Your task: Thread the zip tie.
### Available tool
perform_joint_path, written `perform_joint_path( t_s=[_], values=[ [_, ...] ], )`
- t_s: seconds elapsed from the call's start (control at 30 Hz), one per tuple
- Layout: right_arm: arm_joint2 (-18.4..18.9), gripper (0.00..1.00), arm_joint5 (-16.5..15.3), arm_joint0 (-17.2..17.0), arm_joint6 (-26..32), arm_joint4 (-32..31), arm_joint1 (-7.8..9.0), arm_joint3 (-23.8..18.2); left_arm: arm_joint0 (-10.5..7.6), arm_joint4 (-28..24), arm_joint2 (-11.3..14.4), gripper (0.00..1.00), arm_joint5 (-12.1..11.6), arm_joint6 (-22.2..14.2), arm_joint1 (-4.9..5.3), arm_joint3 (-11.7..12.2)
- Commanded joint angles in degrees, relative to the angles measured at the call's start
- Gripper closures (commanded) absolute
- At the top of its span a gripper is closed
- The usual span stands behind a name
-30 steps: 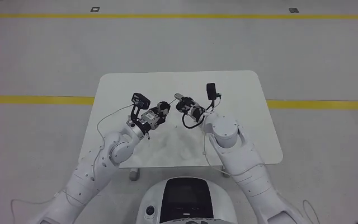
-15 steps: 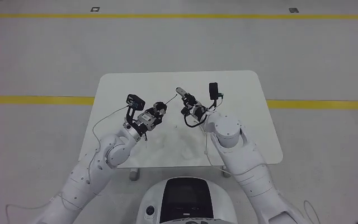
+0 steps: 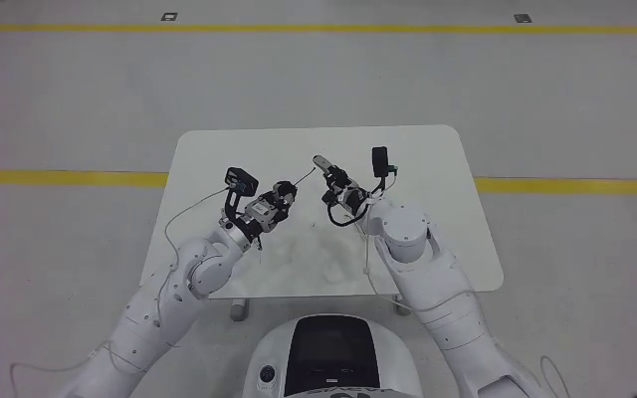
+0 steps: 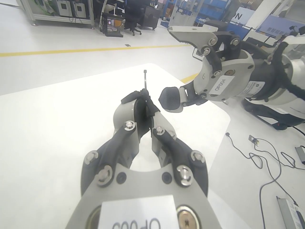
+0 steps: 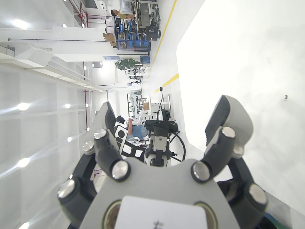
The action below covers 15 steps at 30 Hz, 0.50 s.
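Zip tie (image 4: 145,79) over white tbl (image 3: 428,199), yellow-lined floor (image 3: 299,90)

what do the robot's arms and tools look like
The left arm and right arm have white rounded shells. The left tool and right tool are grey metal with black links, silver screws, black textured pads and white labels; black cables loop at the right wrist.
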Motion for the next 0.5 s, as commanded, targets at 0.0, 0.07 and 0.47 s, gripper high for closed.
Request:
perform_joint_path(
  t_s=[0.0,0.07,0.47],
  values=[
    [0.0,0.00,-0.2,-0.1,-0.1,0.0,0.01,0.0,0.08,-0.5,0.0,1.00,0.0,-0.2,-0.08,-0.1],
    [0.1,0.00,-1.7,-0.3,0.3,-0.7,0.19,0.0,0.12,-2.0,0.0,1.00,0.0,-0.6,-0.14,-0.3],
    [3.1,0.00,-6.5,2.6,9.5,-4.7,1.94,3.3,0.47,-7.0,0.0,1.00,0.0,-3.8,1.09,-1.9]
  ],
)
